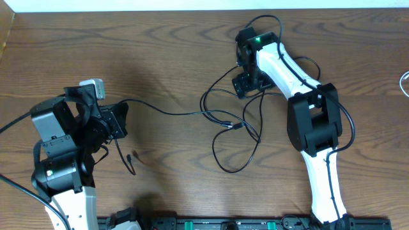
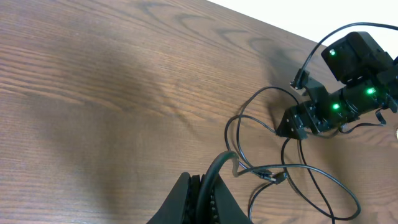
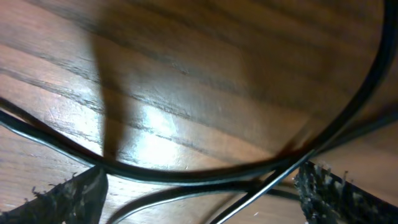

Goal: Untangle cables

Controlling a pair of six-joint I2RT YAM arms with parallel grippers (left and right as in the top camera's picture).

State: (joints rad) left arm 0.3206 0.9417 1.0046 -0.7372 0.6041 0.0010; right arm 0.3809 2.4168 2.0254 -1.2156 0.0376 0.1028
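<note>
Pinching a black cable between clenched fingers, the left tool sits nearest, at the lower left of the tabletop. The left wrist view confirms it: the strand comes straight out of the closed tip and curves off toward the middle. A short tail hangs out the other side of that tool and ends in a loose plug, lying free on the wood, apart from everything else. So one end looks pulled clear, judging by how it lies.

Further out, mid-tabletop, the held strand runs nearly straight (lifted or just taut, cannot tell) into the rest of the cables. They cross several times there around two small plug ends, and a big loop sags back toward the near edge. Not separated. Every strand seen here looks black; how many cords there are, cannot tell.

Farthest is the right tool, pointed down at the upper loops of the bunch. The right wrist view shows its fingers spread wide, released, at or just above the wood, with two or three strands crossing between them. Nothing is grasped there yet.

Progress, as a judgement: early to middle. Done: one strand secured, one end drawn out left. Left to do: right tool closes on a single strand, crossings get pulled apart, cords are laid out separately. Risk: catching two strands at once would tighten the knot.
</note>
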